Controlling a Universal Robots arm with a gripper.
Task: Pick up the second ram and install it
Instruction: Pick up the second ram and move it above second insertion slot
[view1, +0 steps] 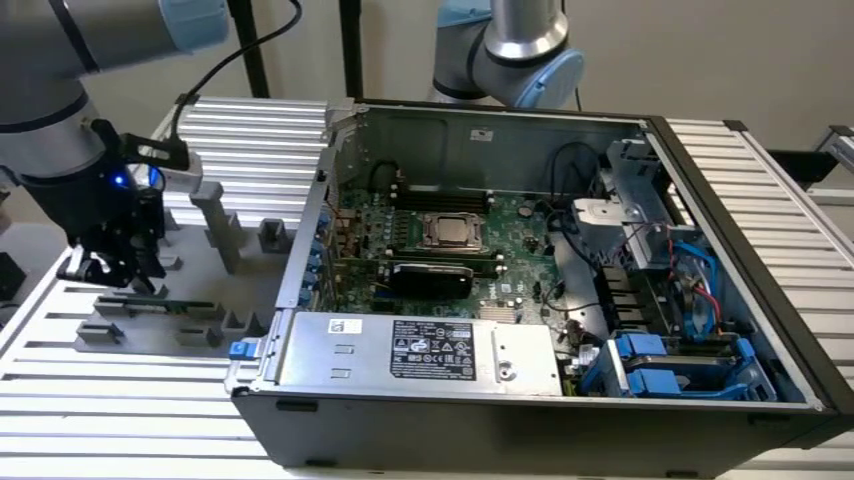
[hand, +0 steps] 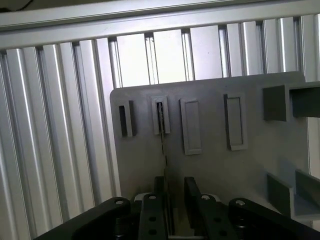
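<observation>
Alignment is my whole concern at this step: the gripper (hand: 175, 184) is low over the grey fixture plate (hand: 215, 170), jaws apart, with the second ram (hand: 161, 120) running edge-on between them, and nothing is clamped yet. From the wrist view the stick looks closer to one finger (hand: 159, 192) than to the other, so I judge that a small sideways correction before closing would help. Otherwise the nearer pad would shove the board over in its slot. In the exterior view the gripper (view1: 118, 278) hangs directly above the second ram (view1: 150, 302), which stands on its long edge in the holder along the plate's near edge, by the table's (view1: 120, 410) edge at the exterior view's left. I would want the pads on the bare board edges, square to the stick and deep enough not to pivot, and a straight lift out. The open computer case (view1: 534, 410) sits well apart toward the exterior view's right.
</observation>
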